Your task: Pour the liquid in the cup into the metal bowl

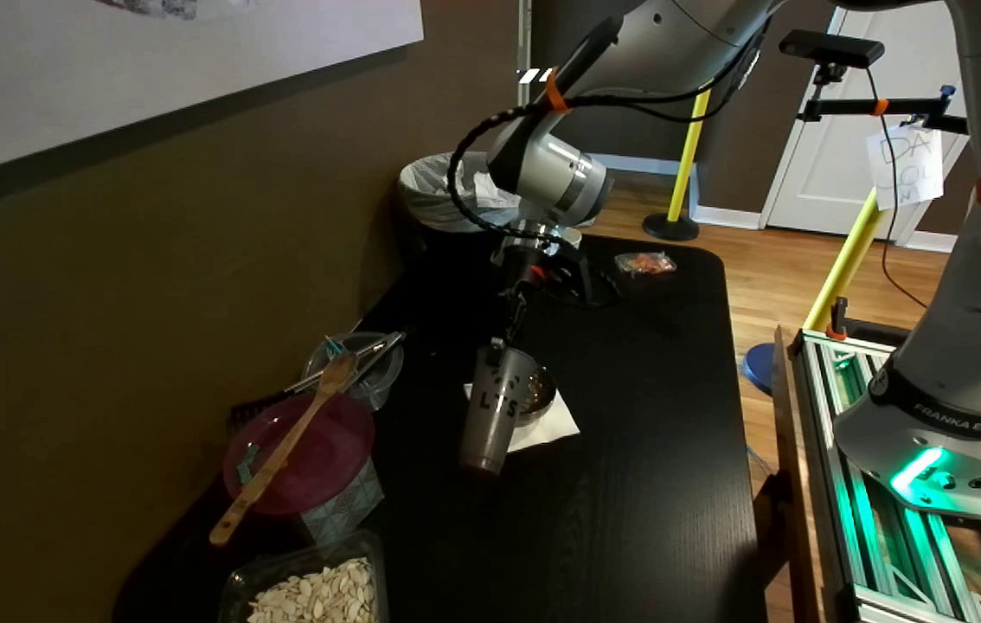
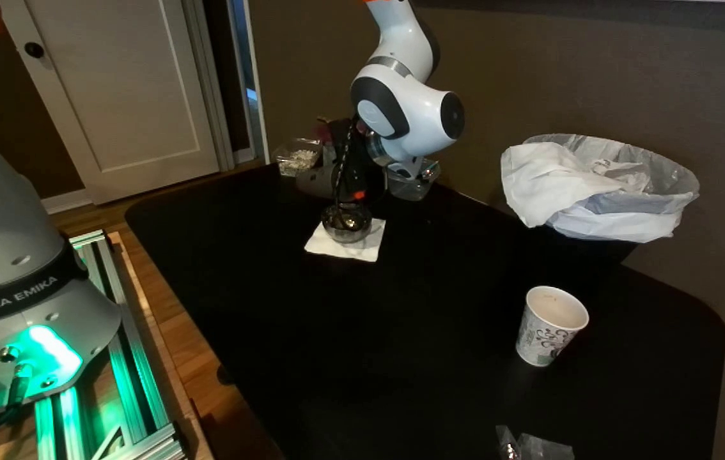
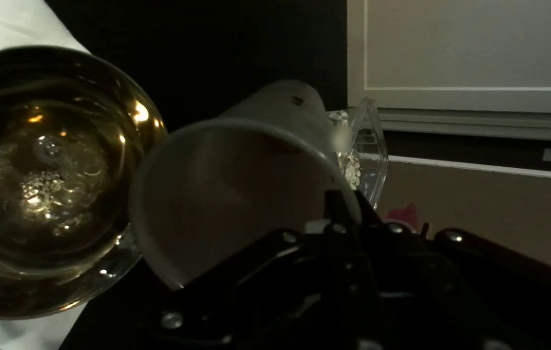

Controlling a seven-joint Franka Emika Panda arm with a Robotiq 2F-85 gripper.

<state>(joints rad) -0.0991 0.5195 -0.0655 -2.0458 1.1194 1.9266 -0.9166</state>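
The cup (image 1: 497, 411), a greyish translucent tumbler with dark lettering, is tilted, its base pointing away from the metal bowl. My gripper (image 1: 499, 342) is shut on the cup's rim; in the wrist view the fingertips (image 3: 346, 209) pinch the rim of the cup (image 3: 227, 194). The cup's inside looks dark, and how much liquid it holds cannot be told. The metal bowl (image 1: 540, 396) stands right beside the cup's mouth; it also shows in the other views (image 2: 348, 235) (image 3: 127, 112). Bubbles and shiny reflections show inside the bowl. In an exterior view the gripper (image 2: 339, 162) mostly hides the cup.
A white napkin (image 2: 362, 252) lies under the bowl. A pink bowl (image 1: 352, 441) with a wooden spoon (image 1: 283, 450), a clear container with tongs (image 1: 382, 381) and a seed box (image 1: 317, 597) line the wall side. A white paper cup (image 2: 538, 338) and a lined bin (image 2: 644, 217) stand further off.
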